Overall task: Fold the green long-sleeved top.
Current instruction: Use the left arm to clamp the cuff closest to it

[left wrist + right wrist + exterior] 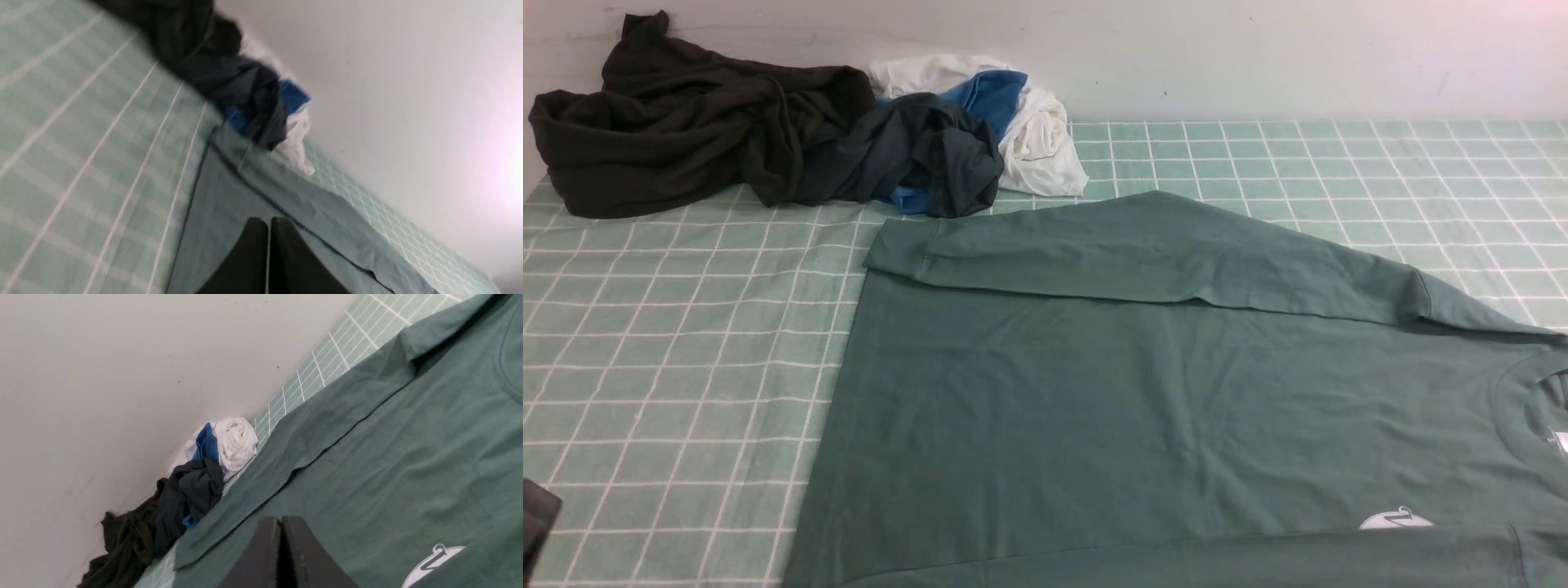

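Teal-green cotton fills most of the front view: the green long-sleeved top (1143, 392) lies spread flat, chest up, on the checked tablecloth (670, 351), with its crew neck (1523, 408) at the right edge and its hem towards the left.

The left gripper (268, 223) points almost level, well above the table, to the left of the top's hem. Its two dark fingers are pressed together and nothing is between them. The right gripper (281, 522) also points almost level, high up and short of the chest, and its fingers are likewise clenched on nothing. The fingertips do not touch the cloth.

The logo (1395, 520) is a small white rounded mark with a hook-like line on top. Its lower part is covered, and no letters can be read. A tiny pale label (1560, 441) sits inside the neck, too small to read.

The fabric is matte and soft, with shallow creases across the body. The far sleeve (1160, 253) is folded over the body and runs leftwards, ending in a ribbed cuff (903, 245) at the corner of the hem. The near sleeve (1258, 559) lies along the near edge, over part of the logo.

The tablecloth is pale green with thin white grid lines. At the back left, against the plain wall (1258, 49), sits a crumpled heap: a dark olive-black garment (686, 122), a slate-grey garment (923, 155) with blue cloth showing, and a white garment (1037, 139). The slate-grey one lies just beside the cuff.
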